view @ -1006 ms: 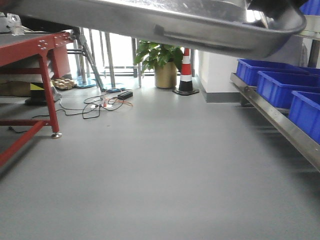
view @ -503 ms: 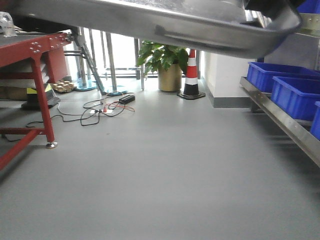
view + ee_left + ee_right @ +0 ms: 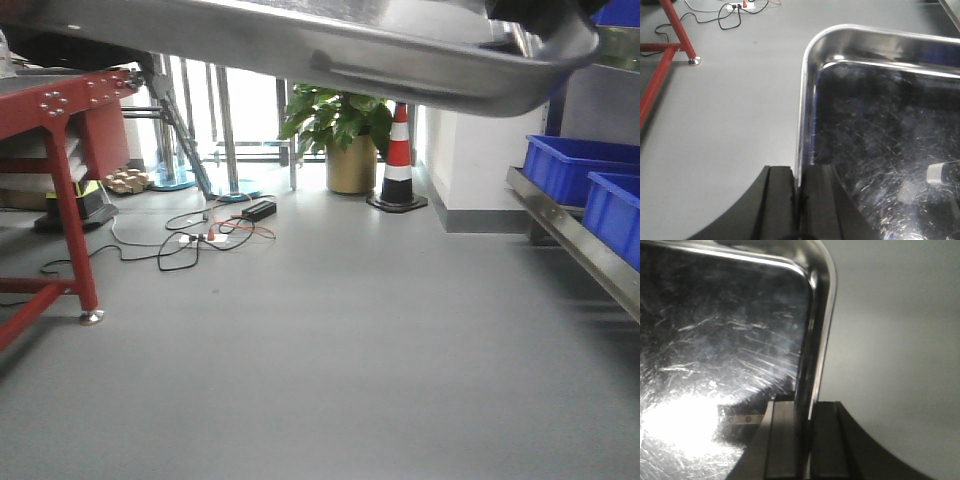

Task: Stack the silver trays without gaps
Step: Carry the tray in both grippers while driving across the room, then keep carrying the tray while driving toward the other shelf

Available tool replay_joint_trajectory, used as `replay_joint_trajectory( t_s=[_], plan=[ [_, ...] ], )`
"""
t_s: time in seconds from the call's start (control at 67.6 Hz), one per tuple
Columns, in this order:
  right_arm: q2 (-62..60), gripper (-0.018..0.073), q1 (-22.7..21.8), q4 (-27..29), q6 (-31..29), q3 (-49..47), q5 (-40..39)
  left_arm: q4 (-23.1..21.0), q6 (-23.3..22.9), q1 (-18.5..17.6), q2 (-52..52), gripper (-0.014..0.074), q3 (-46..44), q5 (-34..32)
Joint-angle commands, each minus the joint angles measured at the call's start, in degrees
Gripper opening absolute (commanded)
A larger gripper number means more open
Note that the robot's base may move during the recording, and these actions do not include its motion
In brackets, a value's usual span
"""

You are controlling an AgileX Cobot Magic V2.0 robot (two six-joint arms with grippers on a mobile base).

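Silver tray [image 3: 300, 50] held aloft over grey floor [image 3: 320, 380]; tray's left rim pinched tight between narrow jaws of left gripper [image 3: 799, 172], tray's right rim clamped the same way inside right gripper [image 3: 805, 407].

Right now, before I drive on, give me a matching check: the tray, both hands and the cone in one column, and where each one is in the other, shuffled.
Column one:
1 silver tray
2 left hand
3 right hand
4 traffic cone

Column two:
A standing on the floor beside the potted plant
B shut on the tray's right rim
C held in the air above the floor
D shut on the tray's left rim

Pairs: 1-C, 2-D, 3-B, 4-A
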Motion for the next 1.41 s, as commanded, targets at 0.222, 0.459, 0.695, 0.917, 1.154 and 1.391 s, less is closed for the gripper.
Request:
replay_joint_trajectory(
  t_s=[0.222, 0.459, 0.695, 0.917, 1.154, 1.391],
  plan=[
    [-0.3, -0.0015, 0.6, -0.4, -1.0, -0.7, -8.7, 1.3, -0.6, -0.6, 0.3, -0.0016, -0.3, -5.4],
    [-0.3, -0.0015, 0.6, -0.4, -1.0, -0.7, -8.9, 1.3, -0.6, -0.6, 0.3, -0.0016, -0.3, -5.4],
    [-0.3, -0.0015, 0.6, -0.4, -1.0, -0.7, -8.9, 1.3, -0.6, -0.6, 0.3, -0.0016, -0.3, -5.6],
    [-0.3, -0.0015, 0.6, -0.4, -1.0, -0.7, -10.1, 1.3, -0.6, -0.6, 0.3, -0.0016, -0.3, -5.6],
    [-0.3, -0.0015, 0.6, -0.4, -1.0, -0.7, -13.7, 1.5, -0.6, -0.6, 0.3, -0.0016, -0.3, -5.5],
    [-0.3, -0.0015, 0.6, -0.4, -1.0, -0.7, -14.1, 1.9, -0.6, -0.6, 0.3, -0.0016, -0.3, -5.5]
  ],
)
